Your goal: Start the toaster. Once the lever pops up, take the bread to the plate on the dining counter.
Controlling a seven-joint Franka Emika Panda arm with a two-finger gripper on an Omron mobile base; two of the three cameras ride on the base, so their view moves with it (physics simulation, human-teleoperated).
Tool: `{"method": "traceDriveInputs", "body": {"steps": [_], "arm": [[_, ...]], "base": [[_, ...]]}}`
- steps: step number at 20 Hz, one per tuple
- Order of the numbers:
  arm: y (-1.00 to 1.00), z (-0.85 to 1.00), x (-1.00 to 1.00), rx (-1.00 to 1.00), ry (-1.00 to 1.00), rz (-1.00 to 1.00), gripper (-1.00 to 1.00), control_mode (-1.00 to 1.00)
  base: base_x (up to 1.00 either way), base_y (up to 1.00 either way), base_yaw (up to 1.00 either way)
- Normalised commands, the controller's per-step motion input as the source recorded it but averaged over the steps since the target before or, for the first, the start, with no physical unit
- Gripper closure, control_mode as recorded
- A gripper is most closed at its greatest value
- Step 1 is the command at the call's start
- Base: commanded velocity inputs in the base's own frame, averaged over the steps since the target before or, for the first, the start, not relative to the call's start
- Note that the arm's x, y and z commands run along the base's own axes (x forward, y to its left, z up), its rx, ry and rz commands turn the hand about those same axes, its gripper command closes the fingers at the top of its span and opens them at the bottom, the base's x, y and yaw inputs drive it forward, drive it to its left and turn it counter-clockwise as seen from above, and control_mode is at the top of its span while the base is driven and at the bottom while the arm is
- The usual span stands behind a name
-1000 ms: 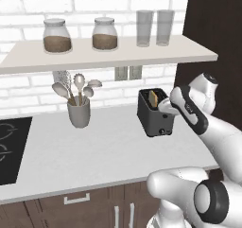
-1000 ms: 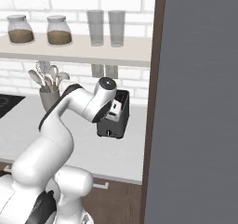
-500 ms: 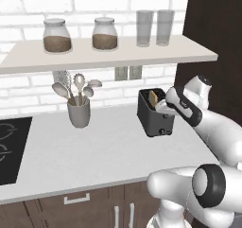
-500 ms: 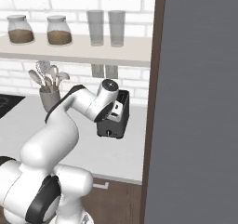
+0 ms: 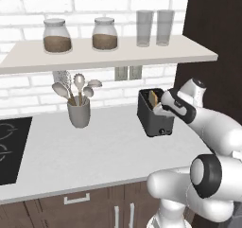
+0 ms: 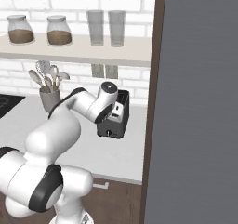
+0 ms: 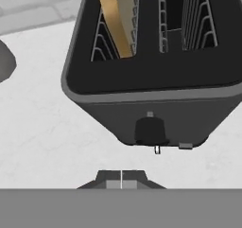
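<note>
The dark toaster (image 5: pixel 154 119) stands on the grey worktop near the brick wall, also seen as toaster (image 6: pixel 111 125) and toaster (image 7: pixel 151 87). A slice of bread (image 5: pixel 153 97) stands in its left slot, tan-crusted bread (image 7: pixel 118 19) in the hand view. My gripper (image 5: pixel 164 110) is at the toaster's right front top edge, partly covering it in the right base view (image 6: pixel 117 112). In the hand view the gripper (image 7: pixel 121 180) is shut on nothing, just above the toaster's front lever (image 7: pixel 150 130). The plate and the dining counter are out of view.
A grey utensil cup (image 5: pixel 79 113) stands left of the toaster, and a black cooktop (image 5: pixel 9 146) lies at the far left. A shelf (image 5: pixel 108 54) with jars and glasses hangs above. A tall dark cabinet (image 6: pixel 200 102) rises right of the toaster.
The hand has moved left, closer to the toaster's front top edge. The fingers have stayed shut, and the toaster and bread have not moved.
</note>
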Motion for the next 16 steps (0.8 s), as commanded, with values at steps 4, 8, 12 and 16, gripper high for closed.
{"method": "traceDriveInputs", "body": {"steps": [4,8,12,16], "arm": [[-0.04,0.00,0.19,-0.03,0.00,0.02,1.00,-1.00],[-0.17,0.00,0.19,-0.01,0.00,0.03,1.00,-1.00],[-0.14,-0.06,0.23,-0.02,0.00,0.03,1.00,-1.00],[-0.08,-0.02,0.22,-0.01,0.00,0.03,1.00,-1.00]], "base": [[0.00,0.00,0.00],[0.00,0.00,0.00],[0.00,0.00,0.00],[0.00,0.00,0.00]]}}
